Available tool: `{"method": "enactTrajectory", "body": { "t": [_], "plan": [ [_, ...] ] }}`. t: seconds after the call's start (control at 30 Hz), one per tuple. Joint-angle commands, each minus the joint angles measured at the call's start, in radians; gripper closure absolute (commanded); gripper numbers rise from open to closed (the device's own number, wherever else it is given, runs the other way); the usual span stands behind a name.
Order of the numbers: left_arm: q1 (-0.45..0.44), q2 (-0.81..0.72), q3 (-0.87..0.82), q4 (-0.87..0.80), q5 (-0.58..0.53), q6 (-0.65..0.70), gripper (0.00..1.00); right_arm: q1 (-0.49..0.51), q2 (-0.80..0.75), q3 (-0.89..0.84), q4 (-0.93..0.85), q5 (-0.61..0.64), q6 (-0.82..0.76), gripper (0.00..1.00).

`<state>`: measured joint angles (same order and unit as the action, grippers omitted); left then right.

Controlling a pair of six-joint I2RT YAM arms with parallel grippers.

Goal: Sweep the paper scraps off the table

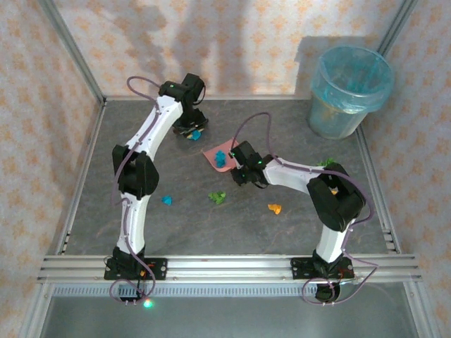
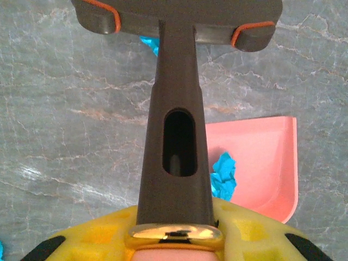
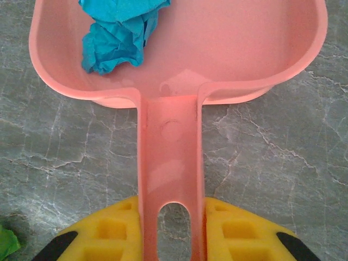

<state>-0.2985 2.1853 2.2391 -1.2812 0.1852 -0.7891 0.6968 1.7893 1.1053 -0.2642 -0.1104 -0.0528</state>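
Note:
My left gripper (image 2: 174,239) is shut on the handle of the dark brown hand brush (image 2: 174,136), whose head (image 2: 174,16) is up above the table (image 1: 296,225) at the back. A blue paper scrap (image 2: 149,43) peeks out beside the head. My right gripper (image 3: 171,234) is shut on the handle of the pink dustpan (image 3: 217,49), which lies flat with a crumpled blue scrap (image 3: 117,32) inside. In the top view the dustpan (image 1: 213,153) sits mid-table between the left gripper (image 1: 189,125) and the right gripper (image 1: 241,167). Loose scraps lie nearer: blue (image 1: 167,200), green (image 1: 218,198), orange (image 1: 275,208).
A light blue bin (image 1: 349,91) with a plastic liner stands at the back right corner. Another green scrap (image 1: 326,163) lies by the right arm's elbow. Aluminium rails (image 1: 225,266) edge the table, and patterned walls close in on three sides.

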Motion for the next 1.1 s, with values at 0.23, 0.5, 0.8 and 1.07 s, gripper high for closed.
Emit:
{"method": "enactTrajectory", "body": {
  "t": [0.23, 0.5, 0.8, 1.07],
  "plan": [
    [-0.033, -0.162, -0.2, 0.08, 0.12, -0.071, 1.0, 0.005, 0.028, -0.011, 0.003, -0.023, -0.012, 1.0],
    [-0.083, -0.233, -0.319, 0.135, 0.152, -0.086, 1.0, 0.012, 0.047, -0.002, -0.004, -0.006, -0.015, 1.0],
    [-0.144, -0.3, -0.405, 0.206, 0.183, -0.133, 1.0, 0.012, 0.029, -0.018, 0.01, -0.009, -0.01, 1.0],
    [-0.181, -0.306, -0.412, 0.223, 0.207, -0.147, 1.0, 0.012, 0.026, -0.024, 0.009, 0.009, -0.012, 1.0]
  ]
}}
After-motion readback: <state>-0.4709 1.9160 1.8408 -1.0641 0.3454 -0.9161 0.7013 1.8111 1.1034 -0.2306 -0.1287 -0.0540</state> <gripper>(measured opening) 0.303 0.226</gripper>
